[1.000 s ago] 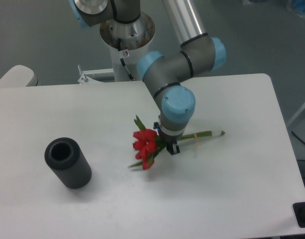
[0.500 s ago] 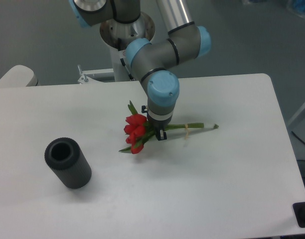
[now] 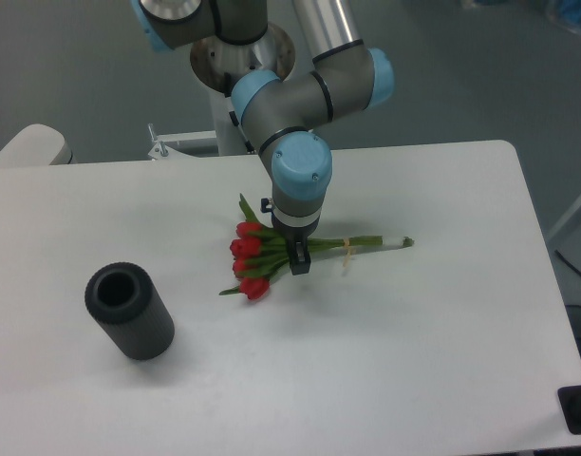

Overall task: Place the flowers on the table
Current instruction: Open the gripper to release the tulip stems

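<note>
The flowers (image 3: 250, 262), red tulips with green leaves, lie across the middle of the white table (image 3: 414, 361). Their long green stems (image 3: 371, 242) run out to the right, with a pale band around them. My gripper (image 3: 289, 251) points straight down over the bunch where the blooms meet the stems, wide open. One dark fingertip (image 3: 297, 265) shows in front of the stems; the other is hidden behind the blue wrist. The blooms rest on the tabletop.
A black cylinder (image 3: 129, 311) with an open top stands on the table at the front left. The arm's base (image 3: 241, 57) rises behind the table's back edge. A dark object (image 3: 580, 408) sits beyond the front right corner.
The gripper has carried the flowers to the left and towards the back of the table. The bunch now lies flatter, with the stems nearly level.
</note>
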Controlling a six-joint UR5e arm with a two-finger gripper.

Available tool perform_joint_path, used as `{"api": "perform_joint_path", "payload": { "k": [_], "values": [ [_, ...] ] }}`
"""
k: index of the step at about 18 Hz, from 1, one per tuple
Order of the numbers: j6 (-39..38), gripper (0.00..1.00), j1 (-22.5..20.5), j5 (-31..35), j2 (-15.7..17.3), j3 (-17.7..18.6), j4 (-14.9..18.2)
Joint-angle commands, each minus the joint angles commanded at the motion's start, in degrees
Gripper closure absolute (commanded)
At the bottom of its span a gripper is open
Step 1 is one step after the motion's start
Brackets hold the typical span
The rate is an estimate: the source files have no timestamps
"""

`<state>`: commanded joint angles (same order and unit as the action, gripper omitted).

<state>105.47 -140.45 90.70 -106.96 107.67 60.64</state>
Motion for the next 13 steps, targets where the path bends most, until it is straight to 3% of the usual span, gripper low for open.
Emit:
{"api": "perform_joint_path", "payload": {
  "k": [8,13],
  "values": [
    [-0.3,0.00,-0.3,-0.2,-4.7,-8.2,0.4],
    [-2.0,0.00,-0.4,0.1,-8.7,-15.5,1.1]
  ]
}}
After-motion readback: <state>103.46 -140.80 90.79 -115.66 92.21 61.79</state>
